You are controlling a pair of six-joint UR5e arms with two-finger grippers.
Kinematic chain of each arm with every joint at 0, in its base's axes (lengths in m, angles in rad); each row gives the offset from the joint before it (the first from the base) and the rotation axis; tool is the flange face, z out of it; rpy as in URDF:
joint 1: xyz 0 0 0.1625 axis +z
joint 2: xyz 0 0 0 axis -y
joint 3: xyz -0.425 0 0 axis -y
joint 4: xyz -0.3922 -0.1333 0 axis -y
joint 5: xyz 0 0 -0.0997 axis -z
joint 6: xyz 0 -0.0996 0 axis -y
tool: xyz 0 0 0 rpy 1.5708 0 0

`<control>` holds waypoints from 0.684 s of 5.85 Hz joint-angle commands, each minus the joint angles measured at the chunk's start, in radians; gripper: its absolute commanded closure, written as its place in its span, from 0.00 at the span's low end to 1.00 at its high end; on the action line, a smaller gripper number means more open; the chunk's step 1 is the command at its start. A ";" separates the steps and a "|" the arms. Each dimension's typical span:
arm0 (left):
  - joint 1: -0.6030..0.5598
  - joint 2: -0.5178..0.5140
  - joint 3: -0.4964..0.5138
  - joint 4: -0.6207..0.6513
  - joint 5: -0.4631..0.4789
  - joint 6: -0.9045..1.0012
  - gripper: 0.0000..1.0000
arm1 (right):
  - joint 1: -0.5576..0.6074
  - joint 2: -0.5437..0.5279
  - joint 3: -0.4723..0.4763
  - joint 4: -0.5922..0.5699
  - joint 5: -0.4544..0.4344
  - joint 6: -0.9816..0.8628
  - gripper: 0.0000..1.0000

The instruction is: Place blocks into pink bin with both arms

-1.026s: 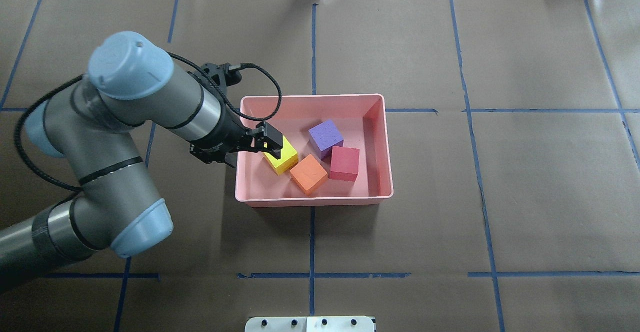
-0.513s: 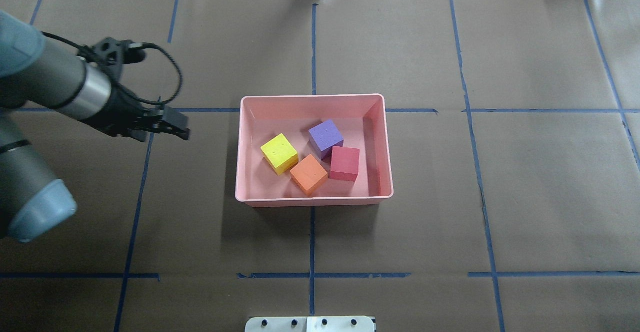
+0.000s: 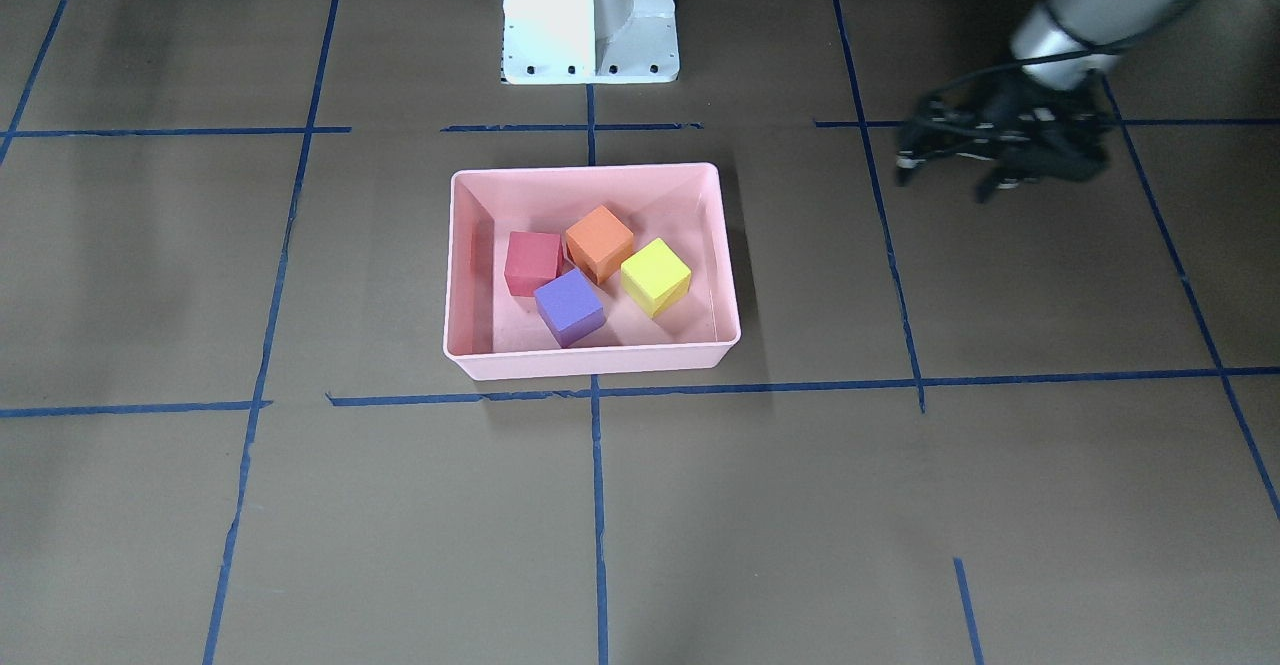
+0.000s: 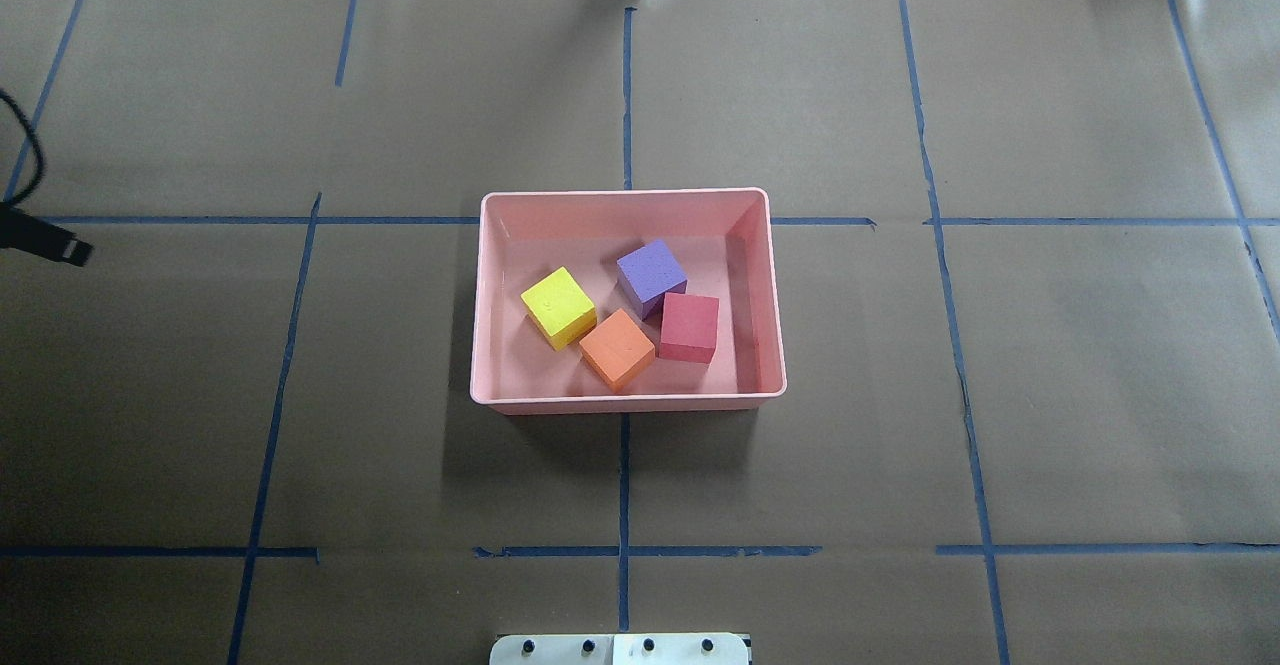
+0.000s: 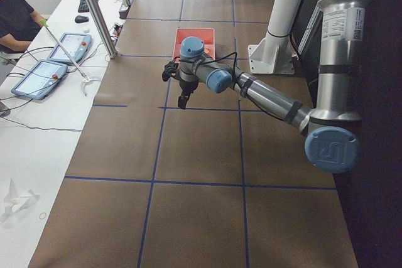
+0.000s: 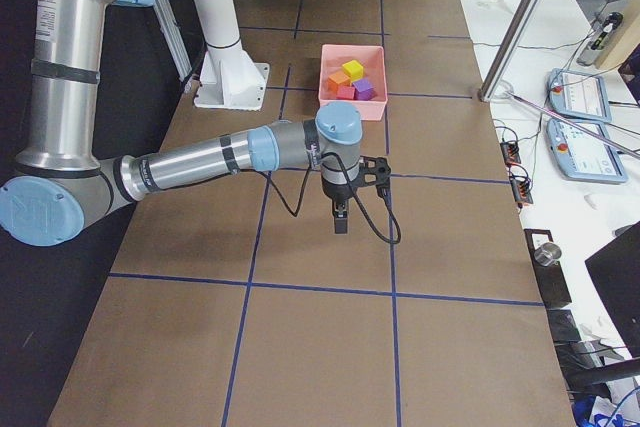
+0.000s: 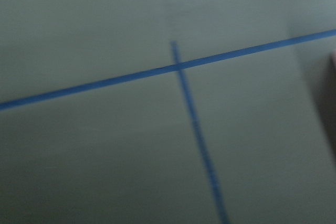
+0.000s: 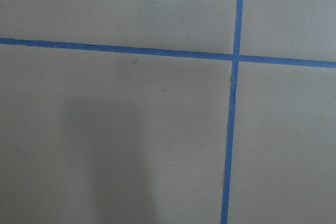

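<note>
The pink bin point(image 4: 625, 404) sits mid-table and also shows in the front view point(image 3: 590, 364). All four blocks lie loose inside it: yellow point(image 4: 558, 306), purple point(image 4: 651, 275), red point(image 4: 689, 327) and orange point(image 4: 617, 348). My left gripper point(image 3: 945, 180) hangs open and empty over bare table, far to the bin's left; only its tip point(image 4: 68, 247) shows at the overhead view's left edge. My right gripper point(image 6: 340, 219) shows only in the exterior right view, pointing down over the table well away from the bin, and it is open.
The white pedestal base point(image 3: 590, 15) stands in front of the bin. Blue tape lines point(image 4: 624, 475) cross the brown paper table cover. A side desk with tablets point(image 5: 53, 61), a metal post point(image 5: 94, 10) and a seated person point(image 5: 16, 17) lie beyond the table's far edge.
My left gripper let go of the yellow block in the bin and drew back to the left, almost out of the overhead view. The blocks have not moved.
</note>
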 commanded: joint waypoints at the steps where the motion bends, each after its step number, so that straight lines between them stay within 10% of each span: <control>1: -0.295 0.025 0.068 0.222 0.000 0.500 0.00 | 0.025 -0.012 -0.023 0.004 0.002 -0.047 0.00; 4: -0.344 0.051 0.205 0.394 -0.038 0.592 0.00 | 0.038 -0.043 -0.053 0.002 -0.013 -0.127 0.00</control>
